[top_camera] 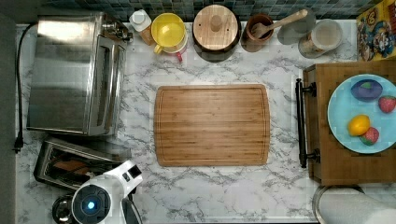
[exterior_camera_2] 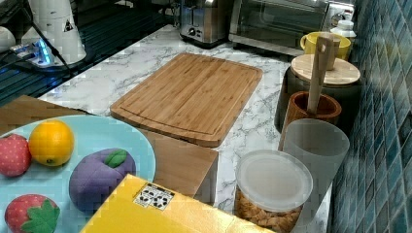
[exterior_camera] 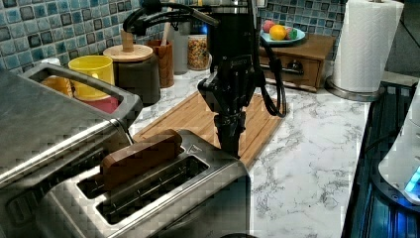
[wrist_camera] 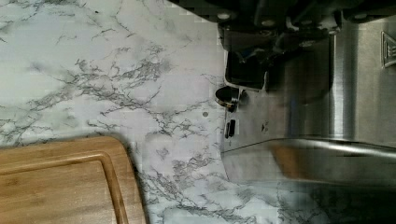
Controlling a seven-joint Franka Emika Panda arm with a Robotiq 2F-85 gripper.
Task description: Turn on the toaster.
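The toaster point(exterior_camera: 148, 193) sits on the marble counter point(top_camera: 210, 191) at the top view's lower left, just beside the larger toaster oven point(top_camera: 74, 74). Your gripper point(exterior_camera: 229, 144) hangs at the toaster's end, over its black lever point(wrist_camera: 243, 74), with its fingers closed. A brown slice point(exterior_camera: 141, 157) stands high in one slot, so pressing the lever probably remains. Brushed steel, boxy, with two long slots.
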